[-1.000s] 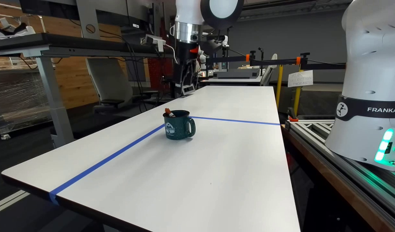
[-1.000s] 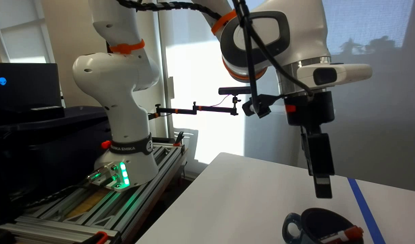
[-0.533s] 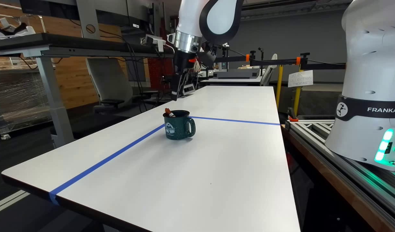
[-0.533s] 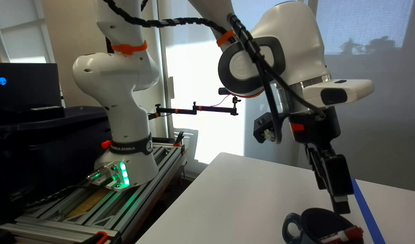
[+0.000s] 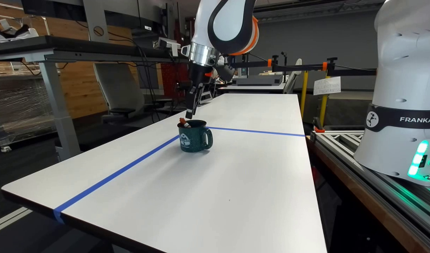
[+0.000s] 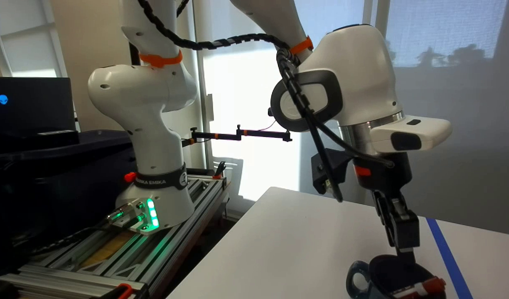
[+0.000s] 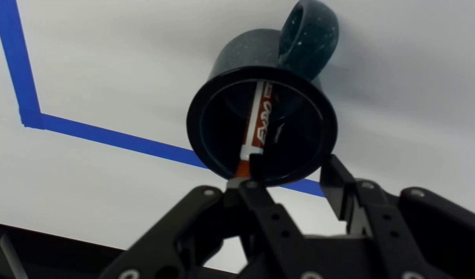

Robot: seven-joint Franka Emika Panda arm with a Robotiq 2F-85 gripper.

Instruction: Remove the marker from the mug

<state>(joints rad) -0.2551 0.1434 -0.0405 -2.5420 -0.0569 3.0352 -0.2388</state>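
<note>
A: From the left, in an exterior view?

B: One dark-topped desk, far left; one grey chair, far left, to the right of the desk's leg; one line of blue tape, laid along the left part of a white table.

A: Next, the middle?

B: One marker, reddish-orange and white, lettered EXPO in the wrist view; sits inside the mug, tilted, its orange end standing above the rim at the left; the mug itself dark teal-green, upright on the table, pale emblem on its wall, handle to the right.

A: The gripper?

B: Black; fingers apart, a gap between; in the wrist view one finger overlaps the marker's orange end; whether they touch, I cannot tell; in an exterior view the fingertips appear just above the mug's far rim.

A: And the right?

B: One pale lettered sign, far right; one white robot base, near right, lettered FRANKA, green light strip lit.
</note>
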